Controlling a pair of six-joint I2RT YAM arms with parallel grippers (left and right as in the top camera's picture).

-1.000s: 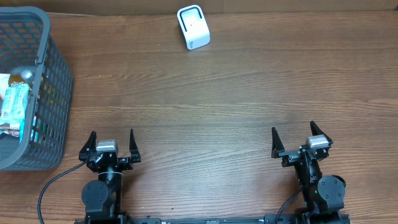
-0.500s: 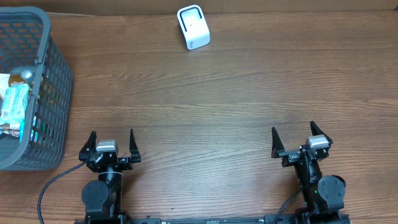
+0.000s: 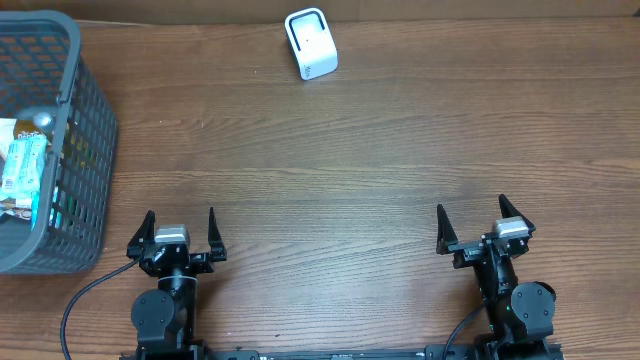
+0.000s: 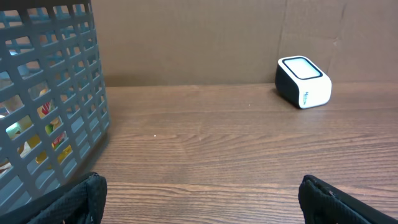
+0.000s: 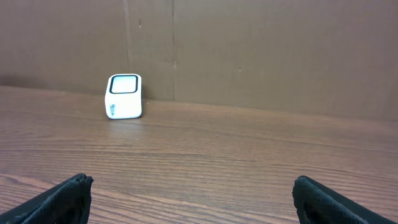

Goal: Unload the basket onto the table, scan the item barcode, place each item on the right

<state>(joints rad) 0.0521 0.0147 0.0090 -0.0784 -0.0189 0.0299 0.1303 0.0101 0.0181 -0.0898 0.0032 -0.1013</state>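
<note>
**Nothing moves: both arms parked, jaws wide**

Overhead: nothing differs from a second ago. The left gripper and right gripper hover raised at the near edge of the table. Their jaws are spread fully, empty and touching nothing, and point toward the far side. The packaged items lie in the grey basket at far left. The white scanner stands at the far edge.

Left wrist: the dark fingertips stand wide apart, with the basket ahead on the left and the scanner ahead on the right.

Right wrist: the fingers are equally wide, with the scanner ahead and to the left.
</note>
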